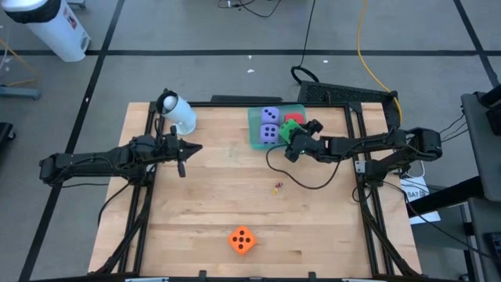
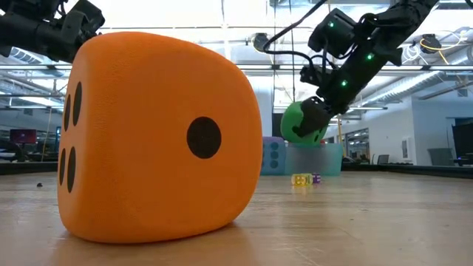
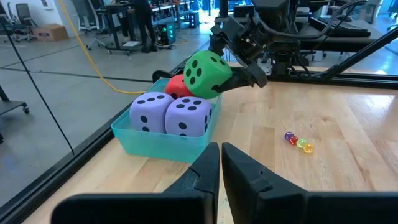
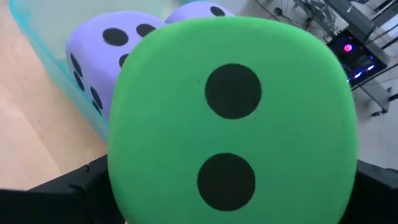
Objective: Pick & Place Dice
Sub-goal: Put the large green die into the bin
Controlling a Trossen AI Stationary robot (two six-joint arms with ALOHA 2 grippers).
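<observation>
The right gripper hangs over the near edge of the teal tray at the far side of the wooden surface. The green die sits between its jaws, which stand spread wide, one on each side of the cube. The die is lifted clear of the tray, above the red die. Whether the jaws press on it or only flank it I cannot tell; from the right wrist the green face with two dark pips fills almost the whole view, with a dark finger at each lower corner.

Two purple-blue dice lie side by side in the tray, touching, to the left of the red one. The orange die rests alone on the surface near the front edge, well apart from the tray. A short row of tiny coloured dice lies on the wood between the tray and the orange die.

The left gripper waits on the left side of the surface, jaws drawn together on nothing, pointing toward the tray. A white cylinder lies near the far left corner.
</observation>
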